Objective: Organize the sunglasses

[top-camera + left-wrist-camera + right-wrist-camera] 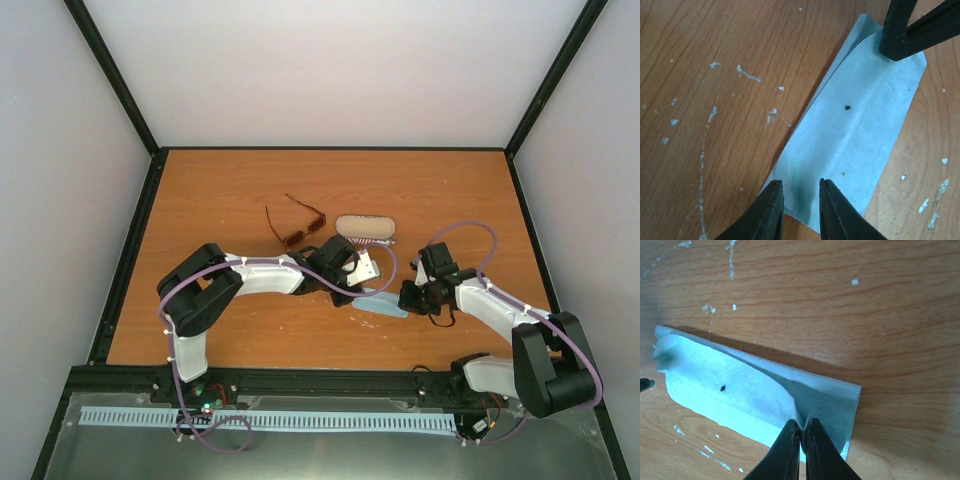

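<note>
Right claw [802,427] pinching cloth [740,390], sunglasses [296,228] lying diagonal

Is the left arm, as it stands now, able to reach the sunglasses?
Probably yes. The sunglasses lie on the bare table near the left gripper, with nothing between them, and its jaws stand open, gripping nothing.

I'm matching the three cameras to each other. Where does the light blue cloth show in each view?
Top external: light blue cloth just below picture centre, slightly right.
Left wrist: diagonal across centre, lower middle to upper right.
Right wrist: left edge to lower centre, folded.
Shared landmark: the right gripper pinching one end of the cloth, visible in all three.
</note>
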Available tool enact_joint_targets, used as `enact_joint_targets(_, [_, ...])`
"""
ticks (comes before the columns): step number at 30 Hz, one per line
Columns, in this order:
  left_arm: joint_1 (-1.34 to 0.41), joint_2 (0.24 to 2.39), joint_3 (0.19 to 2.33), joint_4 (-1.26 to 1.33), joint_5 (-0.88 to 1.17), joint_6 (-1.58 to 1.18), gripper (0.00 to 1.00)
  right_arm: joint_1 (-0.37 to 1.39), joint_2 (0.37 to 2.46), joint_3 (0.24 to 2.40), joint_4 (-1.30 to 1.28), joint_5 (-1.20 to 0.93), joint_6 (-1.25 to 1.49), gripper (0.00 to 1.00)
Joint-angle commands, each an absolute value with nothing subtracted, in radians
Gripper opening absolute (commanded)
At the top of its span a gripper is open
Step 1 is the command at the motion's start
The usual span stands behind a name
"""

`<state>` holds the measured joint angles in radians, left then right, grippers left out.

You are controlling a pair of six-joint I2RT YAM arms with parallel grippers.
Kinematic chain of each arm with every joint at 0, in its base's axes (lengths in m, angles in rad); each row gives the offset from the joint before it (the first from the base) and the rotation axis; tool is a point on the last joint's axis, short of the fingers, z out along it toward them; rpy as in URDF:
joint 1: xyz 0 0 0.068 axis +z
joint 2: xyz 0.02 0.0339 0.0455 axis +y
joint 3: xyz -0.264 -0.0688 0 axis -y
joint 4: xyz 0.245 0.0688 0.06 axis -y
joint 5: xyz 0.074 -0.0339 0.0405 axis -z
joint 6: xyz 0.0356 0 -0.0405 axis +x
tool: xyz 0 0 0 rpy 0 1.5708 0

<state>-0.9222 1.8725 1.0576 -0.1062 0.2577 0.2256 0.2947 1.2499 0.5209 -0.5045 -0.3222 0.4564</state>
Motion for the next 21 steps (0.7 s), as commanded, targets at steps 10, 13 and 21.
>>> enact_joint_targets(10, [-0.929,1.916,1.114,-0.095,0.285,0.209,0.17,0.291,1.235,0.538,-0.508,-0.308,0.449,0.07])
enact_joint_targets(13, [-0.930,1.922,1.112,-0.100,0.292,0.210,0.13,0.291,1.236,0.539,-0.508,-0.310,0.449,0.07])
enact_joint_targets(21, [-0.930,1.917,1.103,-0.110,0.313,0.216,0.01,0.291,1.237,0.540,-0.505,-0.310,0.453,0.08])
